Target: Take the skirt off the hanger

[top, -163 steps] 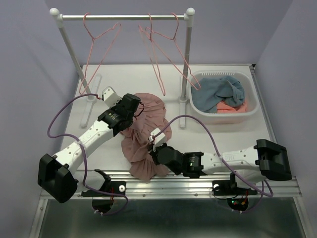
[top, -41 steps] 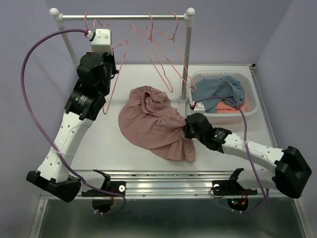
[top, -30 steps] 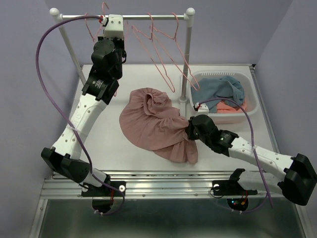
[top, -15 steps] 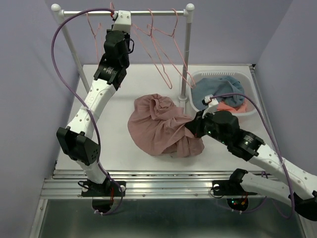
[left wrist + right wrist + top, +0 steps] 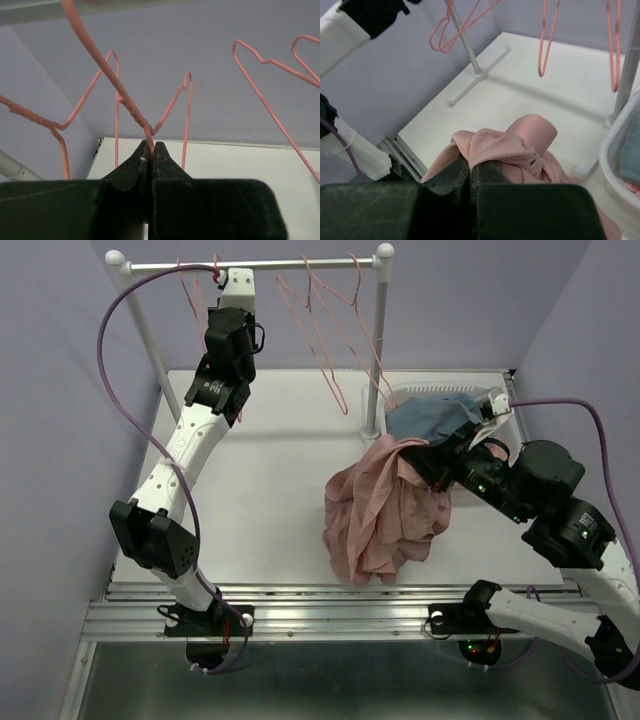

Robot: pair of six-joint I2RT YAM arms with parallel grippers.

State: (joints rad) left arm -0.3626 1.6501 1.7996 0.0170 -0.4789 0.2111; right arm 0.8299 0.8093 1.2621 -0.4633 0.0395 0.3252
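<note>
**Status.** The left claw point(image 5: 150, 149) is fully closed on the pink wire hanger point(image 5: 131, 107), pinching the wire just below its twisted neck. The hanger is hooked at the white metal rail point(image 5: 270, 264). The right claw point(image 5: 470, 167) is closed tight on a bunched fold of the dusty-pink gathered skirt point(image 5: 380, 515). The skirt hangs from that claw over the white counter point(image 5: 270, 490), beside the white plastic basket point(image 5: 420, 390), with no wire seen in it. It appears to be off the hanger.

**Hazards.**
- The grip takes only a small fold of thin fabric, so a fast move could let it slip.
- The lower hem hangs at or near the counter, so a sideways move may drag it.
- The skirt is close to the rack's upright post point(image 5: 376, 350) and could snag on it.
- Any pull by the left arm could unhook the hanger.

**View coverage.** The top view shows the whole drape and the skirt's position, but neither pinch. Each wrist view shows its own closed jaws, what they hold and some of the surroundings.
</note>
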